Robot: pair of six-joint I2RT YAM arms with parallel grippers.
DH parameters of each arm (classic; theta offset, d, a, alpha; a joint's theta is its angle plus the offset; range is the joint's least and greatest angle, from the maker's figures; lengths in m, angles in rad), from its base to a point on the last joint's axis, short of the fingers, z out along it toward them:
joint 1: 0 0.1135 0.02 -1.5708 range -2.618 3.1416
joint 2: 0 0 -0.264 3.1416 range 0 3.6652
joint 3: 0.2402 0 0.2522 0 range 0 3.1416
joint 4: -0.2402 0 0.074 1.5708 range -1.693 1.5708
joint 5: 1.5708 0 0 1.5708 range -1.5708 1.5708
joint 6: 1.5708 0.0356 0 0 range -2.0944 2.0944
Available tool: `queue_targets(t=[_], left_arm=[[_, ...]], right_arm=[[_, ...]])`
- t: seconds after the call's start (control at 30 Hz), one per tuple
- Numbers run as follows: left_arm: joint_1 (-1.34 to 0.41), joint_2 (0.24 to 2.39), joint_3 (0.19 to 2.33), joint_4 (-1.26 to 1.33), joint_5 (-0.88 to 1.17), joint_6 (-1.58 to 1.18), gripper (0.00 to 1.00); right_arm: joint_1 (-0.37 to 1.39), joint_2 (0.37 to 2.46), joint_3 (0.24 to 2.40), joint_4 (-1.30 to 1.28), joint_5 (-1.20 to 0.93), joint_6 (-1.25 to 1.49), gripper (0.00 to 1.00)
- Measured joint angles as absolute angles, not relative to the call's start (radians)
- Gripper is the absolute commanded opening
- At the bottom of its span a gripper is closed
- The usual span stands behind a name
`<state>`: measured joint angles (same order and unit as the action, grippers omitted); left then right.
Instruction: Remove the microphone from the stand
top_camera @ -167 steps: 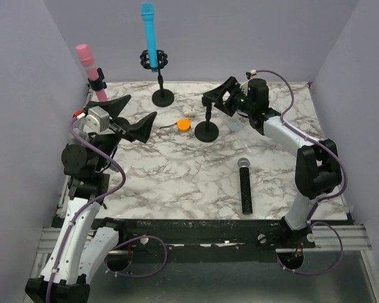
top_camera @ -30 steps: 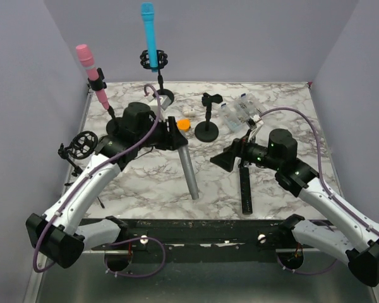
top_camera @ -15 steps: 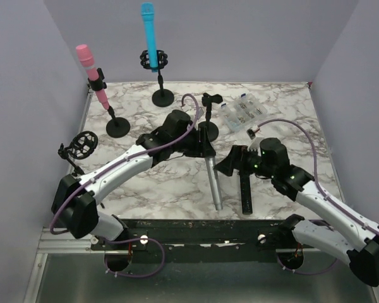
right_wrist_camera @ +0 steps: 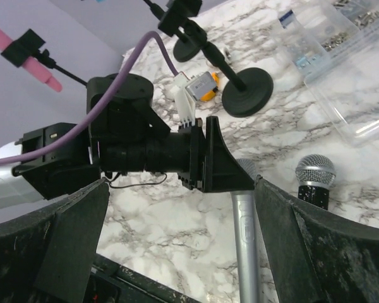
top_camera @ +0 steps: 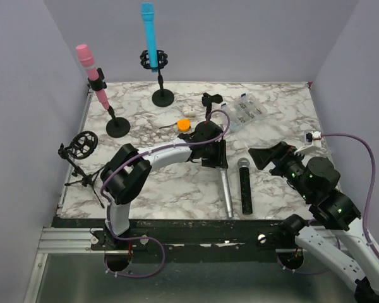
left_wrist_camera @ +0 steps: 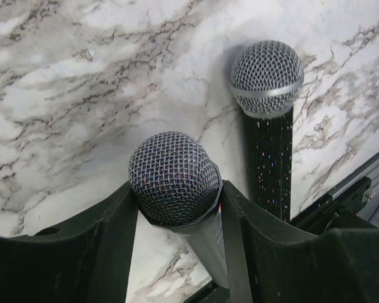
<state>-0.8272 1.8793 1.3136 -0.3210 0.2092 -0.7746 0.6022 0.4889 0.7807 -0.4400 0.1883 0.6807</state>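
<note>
We identify the silver microphone by its grey metal body and dark mesh head. It is out of the stand and well apart from it. The left gripper clamps it just below the head. The body slopes toward the near edge of the table, just beside a black microphone and roughly parallel to it. The stand is a small black tripod with a round cradle, upright at the table's left edge.

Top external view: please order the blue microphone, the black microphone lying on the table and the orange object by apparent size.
1. blue microphone: largest, by a little.
2. black microphone: nearly alike, so this ranking is unsure.
3. orange object: clearly smallest.
</note>
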Motion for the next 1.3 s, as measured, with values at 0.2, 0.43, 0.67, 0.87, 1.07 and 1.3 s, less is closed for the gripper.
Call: queue_targets(t=[0.2, 0.43, 0.67, 0.87, 1.07, 1.3], left_arm=[[-0.827, 1.976, 1.416, -0.336, 0.197, -0.798, 0.0], [-0.827, 2.059, 1.516, -0.364, 0.188, -0.797, 0.19], [-0.827, 2.096, 1.538, -0.396, 0.178, -0.797, 0.48], [-0.827, 2.104, 1.548, -0.414, 0.165, -0.781, 0.8], [-0.827, 2.103, 1.555, -0.413, 0.164, -0.773, 0.94], [-0.827, 2.045, 1.545, -0.458, 0.163, -0.748, 0.99]], right_arm=[[0.602, 0.485, 0.78, -0.492, 0.204, 0.683, 0.97], [0.602, 0.476, 0.778, -0.497, 0.205, 0.685, 0.97], [0.602, 0.471, 0.767, -0.497, 0.205, 0.685, 0.97], [0.602, 0.471, 0.765, -0.498, 0.205, 0.689, 0.97], [0.602, 0.471, 0.755, -0.497, 0.204, 0.692, 0.98], [0.602, 0.472, 0.752, -0.496, 0.205, 0.692, 0.98]])
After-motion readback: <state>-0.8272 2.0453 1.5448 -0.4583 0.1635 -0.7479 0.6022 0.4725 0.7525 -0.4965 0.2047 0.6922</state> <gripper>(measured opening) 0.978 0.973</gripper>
